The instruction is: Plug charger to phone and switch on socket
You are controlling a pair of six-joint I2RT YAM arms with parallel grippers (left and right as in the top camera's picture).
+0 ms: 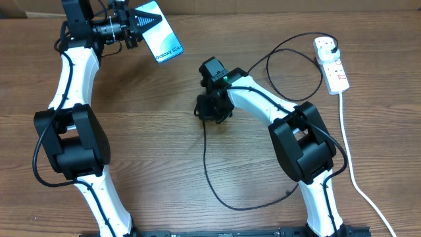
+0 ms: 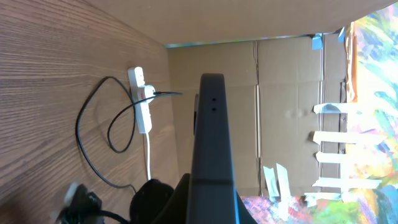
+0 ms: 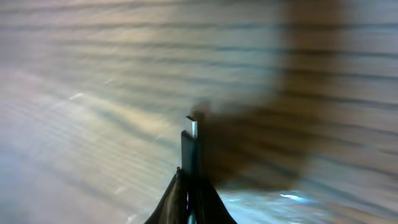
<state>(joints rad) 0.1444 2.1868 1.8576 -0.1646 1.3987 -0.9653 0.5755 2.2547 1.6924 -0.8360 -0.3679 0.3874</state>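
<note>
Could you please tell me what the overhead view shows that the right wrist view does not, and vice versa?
Only overhead: the phone held in the shut left hand, the power strip, and the black cable looping across to it. Only right wrist: the cable's metal tip, close up, poking from the shut right hand. Both: the wooden table and the right hand on the cable.

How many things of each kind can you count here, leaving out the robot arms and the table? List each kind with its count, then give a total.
phone: 1
charger cable: 1
power strip: 1
Total: 3
</note>
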